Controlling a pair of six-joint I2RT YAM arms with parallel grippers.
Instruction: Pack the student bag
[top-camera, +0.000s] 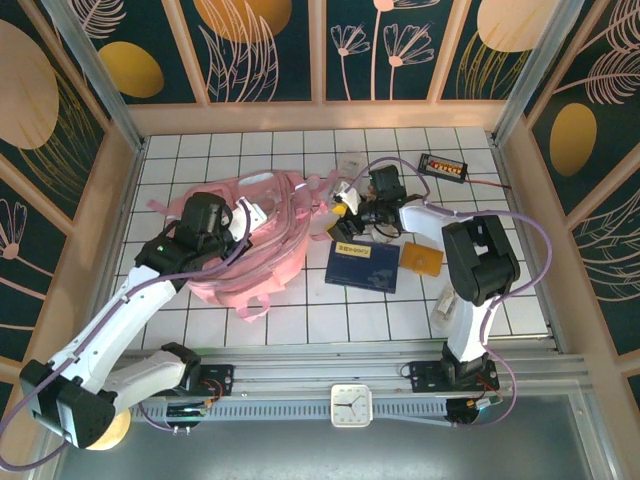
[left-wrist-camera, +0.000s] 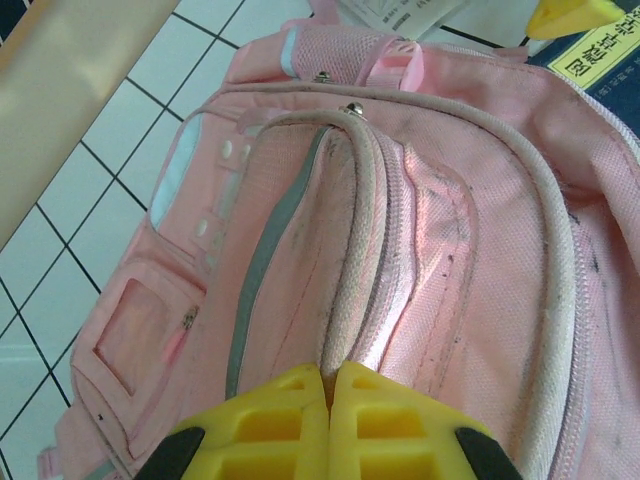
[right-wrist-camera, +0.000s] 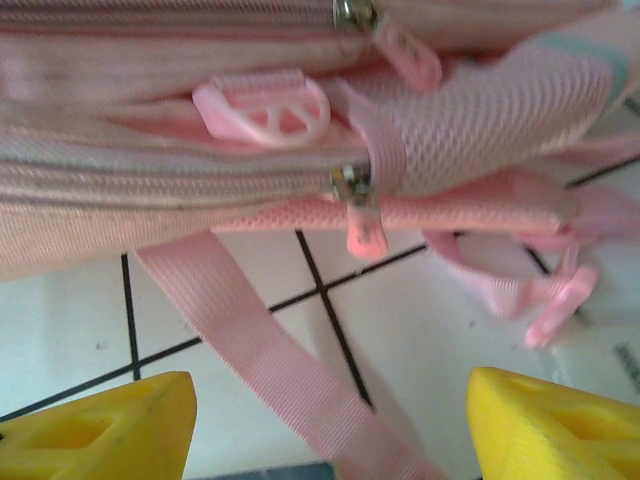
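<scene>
The student bag (top-camera: 265, 245) is lying left of centre on the tiled worktop (top-camera: 250, 150). The left end effector (left-wrist-camera: 328, 385) is pinching shut on the bag's piped seam at the bottom of the left wrist view, bracing the fabric. The right end effector (right-wrist-camera: 330, 420) is gaping open just below the lower zipper pull (right-wrist-camera: 365, 228). To do this well, it is probably needing to centre on that pull and clear the loose strap (right-wrist-camera: 260, 350) before closing.

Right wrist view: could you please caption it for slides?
Open end effector faces a zipper pull on the pink backpack.
</scene>
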